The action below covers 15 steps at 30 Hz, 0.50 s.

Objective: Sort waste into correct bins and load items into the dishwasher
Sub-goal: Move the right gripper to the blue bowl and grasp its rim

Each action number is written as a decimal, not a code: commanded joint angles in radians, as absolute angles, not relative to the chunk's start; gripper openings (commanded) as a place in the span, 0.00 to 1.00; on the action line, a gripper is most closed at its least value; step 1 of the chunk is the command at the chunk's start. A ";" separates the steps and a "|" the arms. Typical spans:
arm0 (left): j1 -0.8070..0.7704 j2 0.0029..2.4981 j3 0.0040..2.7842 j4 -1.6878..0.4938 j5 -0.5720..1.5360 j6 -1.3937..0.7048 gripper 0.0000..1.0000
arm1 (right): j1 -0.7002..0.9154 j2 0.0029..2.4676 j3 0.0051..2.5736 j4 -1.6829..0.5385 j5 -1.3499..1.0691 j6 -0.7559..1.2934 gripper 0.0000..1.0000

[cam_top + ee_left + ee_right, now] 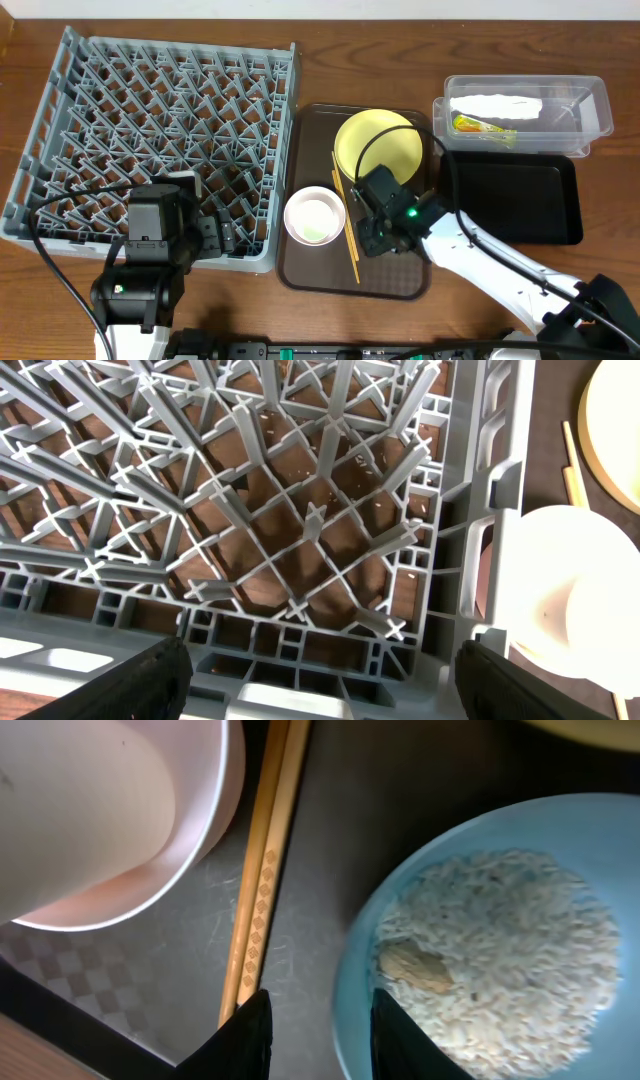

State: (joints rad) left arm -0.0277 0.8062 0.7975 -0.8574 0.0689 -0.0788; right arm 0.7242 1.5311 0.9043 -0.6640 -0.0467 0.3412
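Right pincer (320,1020) narrow, astride blue bowl (430,860) rim; rice (510,950) hidden overhead. Left pincer (325,670) wide above rack (450,540).

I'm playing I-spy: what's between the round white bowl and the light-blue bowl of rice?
Two thin wooden chopsticks lie there on the brown serving tray; the right wrist view shows it.

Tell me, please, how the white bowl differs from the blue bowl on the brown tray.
The white bowl has a white cup in it, while the blue bowl holds rice scraps. The right gripper has its fingers astride the blue bowl's rim, whereas neither gripper touches the white bowl. Both sit upright on the brown tray, with the chopsticks lying between them.
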 commanded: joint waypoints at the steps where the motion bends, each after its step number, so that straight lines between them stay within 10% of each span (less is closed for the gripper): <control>1: -0.023 0.802 0.818 -0.863 0.071 -0.084 0.87 | 0.748 1.534 0.874 -0.648 0.009 0.366 0.30; 15: -0.023 0.802 0.818 -0.875 0.071 -0.084 0.87 | 0.755 1.610 0.869 -0.605 0.048 0.366 0.17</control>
